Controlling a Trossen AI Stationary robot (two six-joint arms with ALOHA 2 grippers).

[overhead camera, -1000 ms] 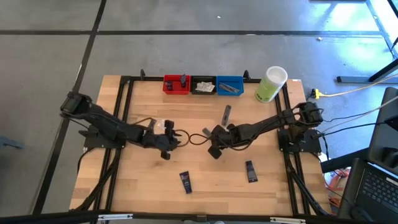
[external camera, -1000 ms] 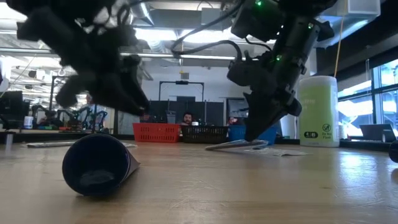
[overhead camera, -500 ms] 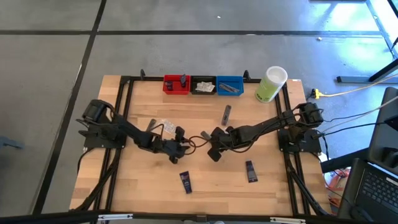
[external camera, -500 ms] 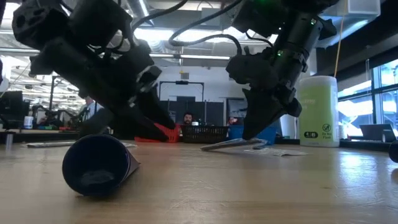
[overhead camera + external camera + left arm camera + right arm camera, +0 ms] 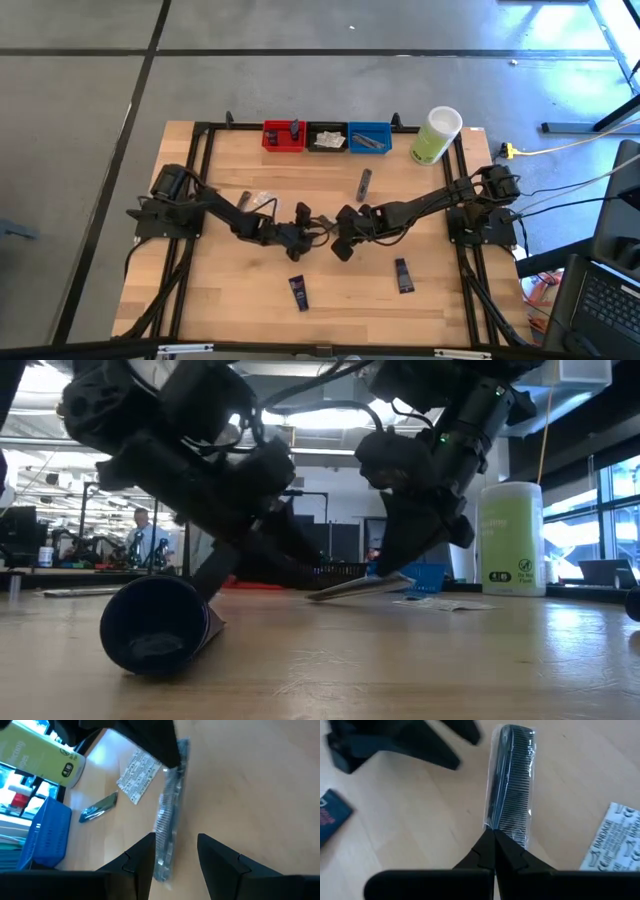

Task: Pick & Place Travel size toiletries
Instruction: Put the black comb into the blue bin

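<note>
Centrally on the table (image 5: 230,300), a wrapped black comb (image 5: 509,785) is pinched at one end by the right gripper (image 5: 492,836), its fingers closed on the wrapper. Just beside it, the left gripper (image 5: 174,851) is held with fingers parted, straddling the comb. "BANDAGE" can be read on a white packet (image 5: 614,842) nearby. Two navy tubes (image 5: 299,292) are seen nearer the front edge.

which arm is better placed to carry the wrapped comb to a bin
Right. The right tool is already shut on the end of the wrapped comb, holding it tilted off the table. The left tool is open, its fingers either side of the comb's free end, gripping nothing.
</note>
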